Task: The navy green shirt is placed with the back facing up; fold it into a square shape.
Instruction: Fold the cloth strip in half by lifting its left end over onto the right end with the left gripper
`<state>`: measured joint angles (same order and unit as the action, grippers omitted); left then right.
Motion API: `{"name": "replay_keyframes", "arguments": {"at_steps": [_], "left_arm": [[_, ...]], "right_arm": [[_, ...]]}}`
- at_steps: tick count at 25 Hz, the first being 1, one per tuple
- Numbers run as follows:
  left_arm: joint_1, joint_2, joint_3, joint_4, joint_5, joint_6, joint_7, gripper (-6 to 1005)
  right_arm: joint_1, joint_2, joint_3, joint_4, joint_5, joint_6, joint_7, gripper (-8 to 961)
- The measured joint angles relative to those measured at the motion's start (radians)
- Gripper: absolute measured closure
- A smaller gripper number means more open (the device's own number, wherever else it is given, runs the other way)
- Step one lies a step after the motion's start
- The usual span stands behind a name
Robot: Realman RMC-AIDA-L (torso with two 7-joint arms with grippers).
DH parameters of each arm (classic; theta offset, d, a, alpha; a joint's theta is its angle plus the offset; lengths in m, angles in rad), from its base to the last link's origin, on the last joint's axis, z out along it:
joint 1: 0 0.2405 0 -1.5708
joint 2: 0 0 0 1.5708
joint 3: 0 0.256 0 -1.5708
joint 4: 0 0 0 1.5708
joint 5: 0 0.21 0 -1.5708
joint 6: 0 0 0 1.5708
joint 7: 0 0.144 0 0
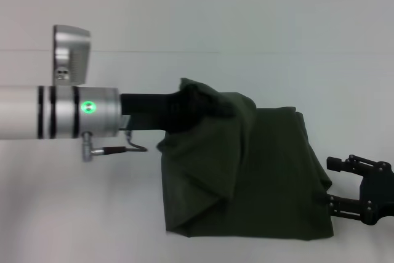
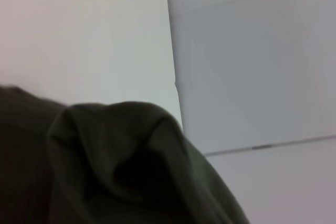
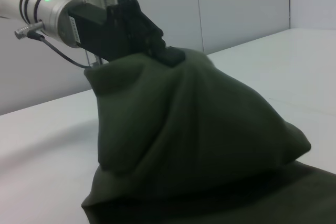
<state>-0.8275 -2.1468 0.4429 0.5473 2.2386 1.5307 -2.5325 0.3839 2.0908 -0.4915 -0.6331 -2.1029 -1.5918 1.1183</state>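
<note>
The navy green shirt (image 1: 271, 177) lies on the white table (image 1: 80, 214), partly folded, plain side showing. My left gripper (image 1: 208, 105) reaches in from the left and is shut on a bunch of the shirt's cloth, holding it up in a peak above the rest. The right wrist view shows that same gripper (image 3: 169, 54) at the top of the lifted cloth (image 3: 189, 129). In the left wrist view, a raised fold of the shirt (image 2: 105, 166) fills the lower part. My right gripper (image 1: 333, 183) sits low at the shirt's right edge, open, its fingers apart beside the cloth.
The left arm's silver forearm (image 1: 55, 112) with a green light spans the left half of the head view, a cable (image 1: 117, 148) hanging under it. Bare white table (image 3: 47, 145) surrounds the shirt. A pale wall (image 3: 241, 3) stands behind.
</note>
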Motion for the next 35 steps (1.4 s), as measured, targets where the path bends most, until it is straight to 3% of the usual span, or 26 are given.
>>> {"name": "replay_keyframes", "arguments": {"at_steps": [3,7,11,16,22,35], "left_arm": [[0.045,0.030,-0.003,0.042,-0.033,0.026,-0.005,882],[0.114,0.086,-0.018,0.086,-0.076,0.072,-0.017,881],[0.189,0.102,-0.113,0.201,-0.077,0.117,-0.015,879],[0.252,0.125,-0.147,0.266,-0.060,0.112,-0.004,877],[0.263,0.137,-0.198,0.268,0.011,0.090,0.021,874],[0.167,0.137,-0.120,0.169,0.004,0.104,0.023,868]], "right_arm": [[0.000,0.000,0.001,0.000,0.001,0.000,0.002,112],[0.000,0.000,0.002,-0.002,0.005,-0.002,0.005,112],[0.000,0.000,0.017,-0.005,0.009,-0.010,0.006,113],[0.008,0.000,0.033,-0.007,0.009,-0.027,0.006,113],[0.020,0.000,0.036,-0.007,0.009,-0.030,0.006,112],[0.022,0.000,0.028,0.004,0.006,-0.025,0.004,113]]}}
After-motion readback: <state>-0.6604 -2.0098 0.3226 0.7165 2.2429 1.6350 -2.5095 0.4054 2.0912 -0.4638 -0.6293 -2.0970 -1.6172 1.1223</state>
